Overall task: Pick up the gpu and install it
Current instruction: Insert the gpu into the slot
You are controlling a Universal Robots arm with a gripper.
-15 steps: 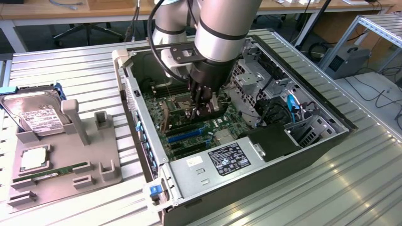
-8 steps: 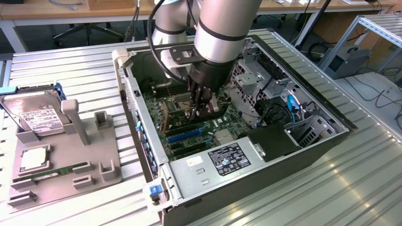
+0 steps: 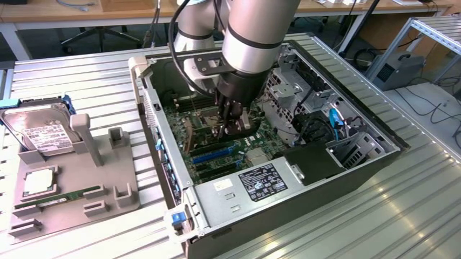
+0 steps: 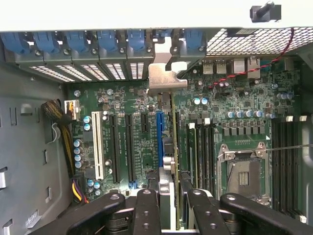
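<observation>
Claw point(image 3: 234, 125) down inside open computer case point(image 3: 374, 141), fingers point(image 4: 146, 208) clenched on the gpu point(image 4: 172, 147), held edge-on. Card standing upright over the motherboard point(image 4: 142, 105), alongside the blue slot point(image 4: 159, 142); silver bracket point(image 4: 165, 78) at far end, touching the case's rear wall. Well away from claw, outside the case: grey tray point(image 3: 68, 199) with hard drive point(image 3: 40, 132) and RAM stick point(image 3: 68, 195).
</observation>
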